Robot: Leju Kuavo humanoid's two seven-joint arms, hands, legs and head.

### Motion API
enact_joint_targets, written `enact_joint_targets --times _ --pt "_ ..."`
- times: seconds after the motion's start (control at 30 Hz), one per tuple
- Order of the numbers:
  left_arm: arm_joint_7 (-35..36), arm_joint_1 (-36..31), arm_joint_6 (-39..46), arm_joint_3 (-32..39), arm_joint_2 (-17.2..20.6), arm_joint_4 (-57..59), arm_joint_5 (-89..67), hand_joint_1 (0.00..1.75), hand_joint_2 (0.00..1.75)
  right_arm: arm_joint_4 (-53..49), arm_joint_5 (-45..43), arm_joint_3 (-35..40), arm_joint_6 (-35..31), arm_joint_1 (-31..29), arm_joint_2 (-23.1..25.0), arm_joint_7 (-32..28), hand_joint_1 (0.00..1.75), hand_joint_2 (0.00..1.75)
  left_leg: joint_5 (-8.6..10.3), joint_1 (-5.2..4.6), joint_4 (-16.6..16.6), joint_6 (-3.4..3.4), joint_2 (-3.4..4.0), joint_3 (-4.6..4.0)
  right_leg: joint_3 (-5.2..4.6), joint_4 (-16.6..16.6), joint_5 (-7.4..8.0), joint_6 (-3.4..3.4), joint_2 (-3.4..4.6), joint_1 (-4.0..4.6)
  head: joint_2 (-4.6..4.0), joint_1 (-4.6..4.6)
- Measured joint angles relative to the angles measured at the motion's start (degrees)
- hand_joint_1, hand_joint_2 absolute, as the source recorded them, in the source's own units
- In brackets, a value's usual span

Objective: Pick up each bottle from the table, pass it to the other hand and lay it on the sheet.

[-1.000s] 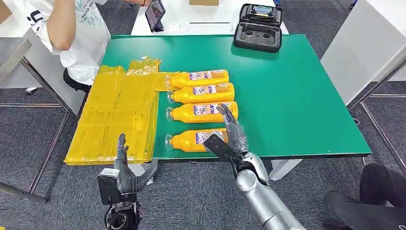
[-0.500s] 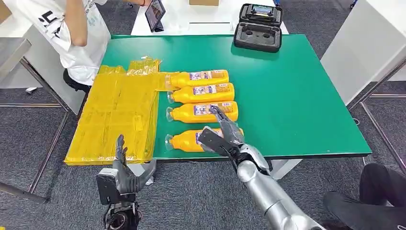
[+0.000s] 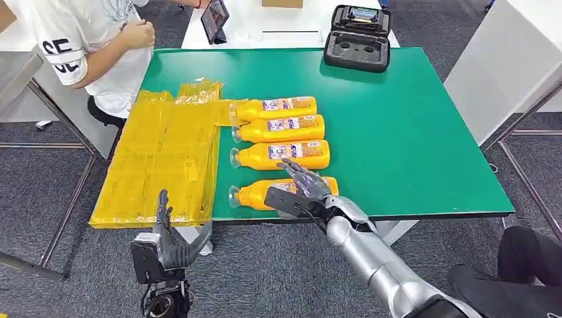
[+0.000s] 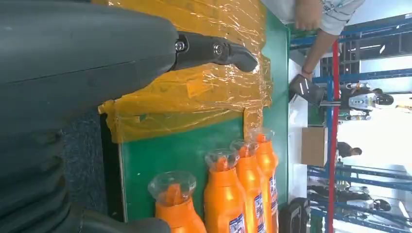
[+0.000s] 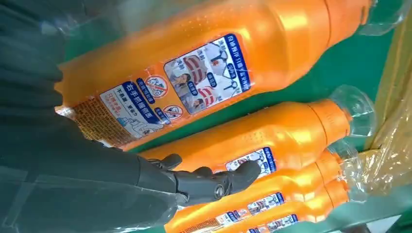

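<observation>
The robot's right hand (image 3: 301, 189) hovers over the nearest bottle (image 3: 255, 195), fingers spread and holding nothing; whether they touch the orange plastic is hard to tell. Just beyond the hand, three more bottles (image 3: 278, 129) lie side by side on the green table (image 3: 411, 132), caps toward the yellow sheet (image 3: 162, 159). The left hand (image 3: 166, 242) waits in front of the table's near edge, fingers apart and empty, the sheet just ahead of it. A person (image 3: 93, 46) sits beyond the sheet
</observation>
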Motion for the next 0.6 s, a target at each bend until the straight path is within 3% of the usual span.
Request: enact_joint_targets --times 0.6 --pt "0.2 0.0 0.2 0.2 0.0 0.0 -1.2 0.0 1.75 2.4 1.4 3.2 1.4 -1.5 -0.3 2.1 0.0 1.75 0.0 0.0 0.0 0.0 0.0 0.0 0.0 0.0 0.0 0.0 0.0 0.0 0.0 0.0"
